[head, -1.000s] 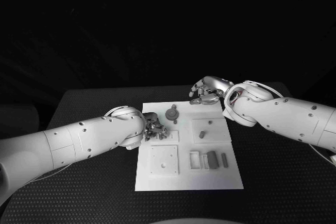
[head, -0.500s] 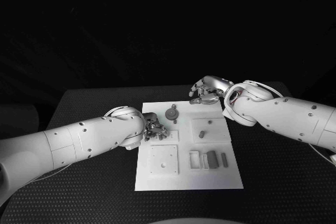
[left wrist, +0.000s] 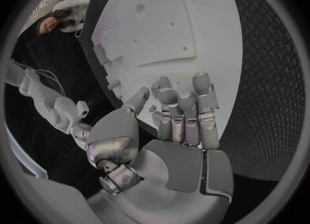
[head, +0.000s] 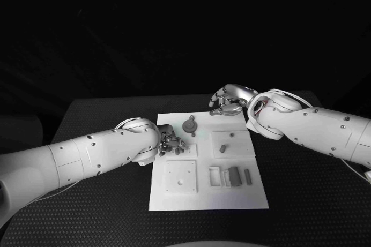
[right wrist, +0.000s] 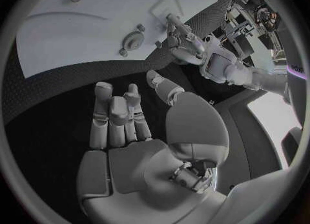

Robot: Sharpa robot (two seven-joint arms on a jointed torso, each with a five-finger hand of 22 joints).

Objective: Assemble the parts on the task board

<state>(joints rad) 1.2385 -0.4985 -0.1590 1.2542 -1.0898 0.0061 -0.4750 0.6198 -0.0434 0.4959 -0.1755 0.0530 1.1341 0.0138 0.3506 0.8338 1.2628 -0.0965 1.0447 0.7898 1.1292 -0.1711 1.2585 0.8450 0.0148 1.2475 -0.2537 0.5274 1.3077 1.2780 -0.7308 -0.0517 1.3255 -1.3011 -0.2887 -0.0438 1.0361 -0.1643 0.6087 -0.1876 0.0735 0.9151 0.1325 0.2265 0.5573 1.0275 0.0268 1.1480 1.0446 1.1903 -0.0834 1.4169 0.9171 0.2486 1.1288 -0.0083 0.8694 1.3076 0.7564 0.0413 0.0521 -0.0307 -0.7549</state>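
Note:
The white task board [head: 208,191] lies mid-table and also shows in the left wrist view [left wrist: 168,28] and the right wrist view [right wrist: 77,33]. On its far part lies a round grey part [head: 190,125] [right wrist: 132,42]. A small grey peg [head: 222,148] stands in a square block, and two upright grey pieces [head: 234,176] stand near the board's right edge. My left hand [head: 170,143] [left wrist: 177,121] hovers at the board's left edge, fingers curled in, nothing visible in them. My right hand [head: 228,101] [right wrist: 123,118] hangs over the far right corner, fingers curled, holding nothing.
A square plate with a hole [head: 182,177] sits on the board's near left part. Black textured table [head: 309,204] surrounds the board, with free room to the right and in front. My left forearm [head: 85,158] crosses the table's left side.

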